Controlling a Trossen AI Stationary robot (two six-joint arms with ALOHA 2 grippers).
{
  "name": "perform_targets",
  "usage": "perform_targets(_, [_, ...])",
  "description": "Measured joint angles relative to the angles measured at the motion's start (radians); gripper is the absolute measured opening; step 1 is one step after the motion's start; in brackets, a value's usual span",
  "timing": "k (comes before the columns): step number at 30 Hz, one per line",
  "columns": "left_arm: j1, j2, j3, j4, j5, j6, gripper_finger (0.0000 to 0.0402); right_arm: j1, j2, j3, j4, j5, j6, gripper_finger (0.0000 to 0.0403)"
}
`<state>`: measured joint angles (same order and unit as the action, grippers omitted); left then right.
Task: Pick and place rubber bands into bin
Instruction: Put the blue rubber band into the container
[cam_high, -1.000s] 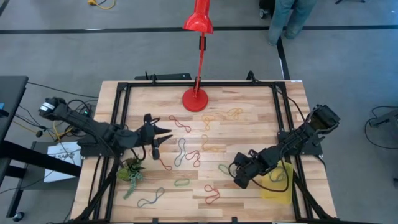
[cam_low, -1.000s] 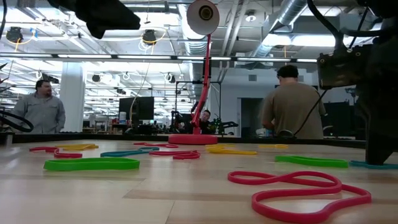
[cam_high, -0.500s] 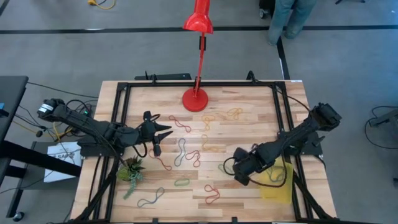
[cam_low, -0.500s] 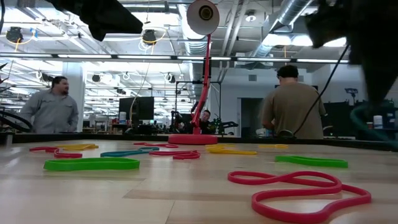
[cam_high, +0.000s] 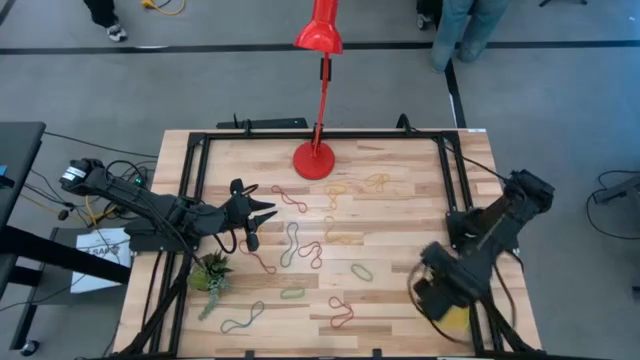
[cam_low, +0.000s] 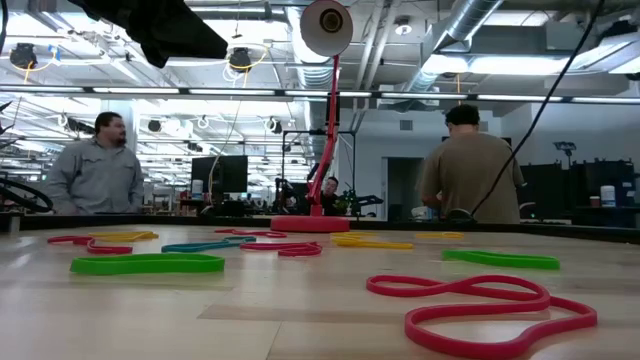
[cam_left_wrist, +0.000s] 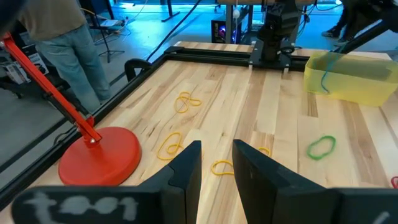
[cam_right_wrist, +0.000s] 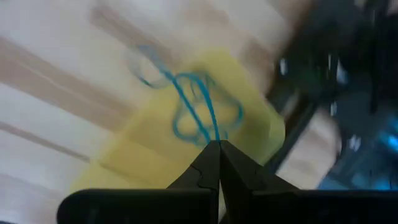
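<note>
We are holding our right gripper (cam_right_wrist: 214, 144) above the yellow bin (cam_right_wrist: 186, 149), fingers pinching a blue rubber band (cam_right_wrist: 199, 112). Our left gripper (cam_high: 262, 214), fingers narrowly parted and empty, is waiting well away from the bin.

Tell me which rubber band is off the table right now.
The blue rubber band, pinched in the shut right gripper and dangling over the yellow bin. Another blue band lies in the bin; the rest lie flat on the wood.

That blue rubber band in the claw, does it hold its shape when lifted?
Probably not. The blue rubber band droops in loose loops below the shut right claw, so it looks floppy and light. Over the yellow bin, it would likely crumple when dropped.
</note>
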<state>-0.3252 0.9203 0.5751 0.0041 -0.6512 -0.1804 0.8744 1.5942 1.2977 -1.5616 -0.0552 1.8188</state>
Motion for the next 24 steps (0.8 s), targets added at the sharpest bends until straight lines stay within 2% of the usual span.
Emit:
perform_targets(5, [0.0, 0.0, 0.0, 0.001, 0.003, 0.0, 0.0082, 0.158, 0.034, -0.013, -0.011, -0.097, 0.235, 0.0])
perform_targets(10, [0.0, 0.0, 0.0, 0.007, 0.006, 0.0, 0.0082, 0.265, 0.069, -0.014, -0.011, -0.051, 0.322, 0.0001])
perform_targets(18, [0.0, 0.0, 0.0, 0.014, 0.006, 0.0, 0.0082, 0.232, 0.129, -0.021, -0.008, -0.04, 0.293, 0.0003])
perform_targets(24, [0.004, 0.0, 0.0, 0.014, 0.006, 0.003, 0.0082, 0.169, 0.129, -0.111, -0.006, -0.017, 0.26, 0.0025])
